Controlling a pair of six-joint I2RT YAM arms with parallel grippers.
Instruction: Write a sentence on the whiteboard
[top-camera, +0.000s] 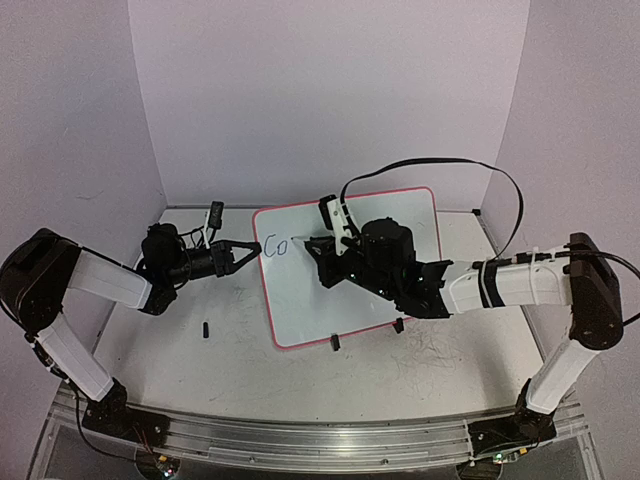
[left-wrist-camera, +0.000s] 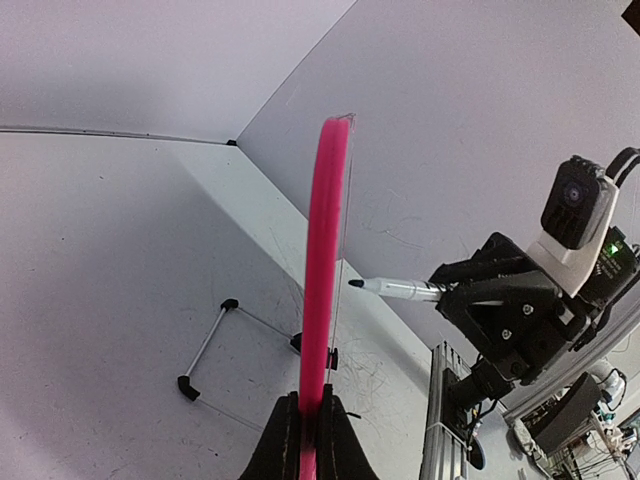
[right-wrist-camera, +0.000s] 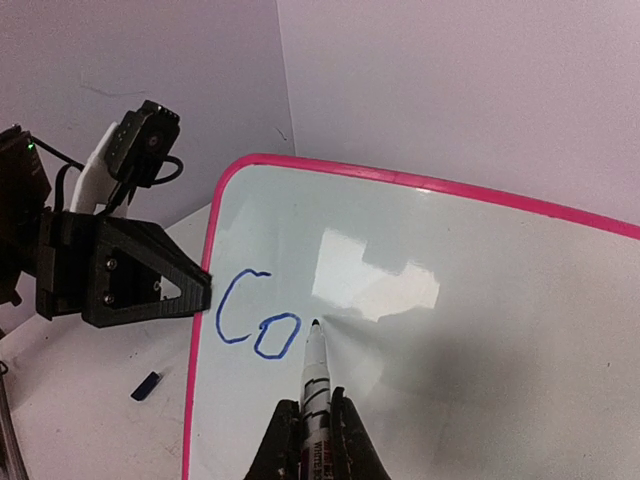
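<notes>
At the left rim of the whiteboard, the left gripper is clamped on the edge, evidently to steady it against pen pressure. The right gripper, closed on a marker, holds the tip just right of "Co", all that is written so far of the sentence, near that rim.

Small blue object on tabletop

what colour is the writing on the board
Blue; the thin handwritten letters show best in right wrist view.
</notes>
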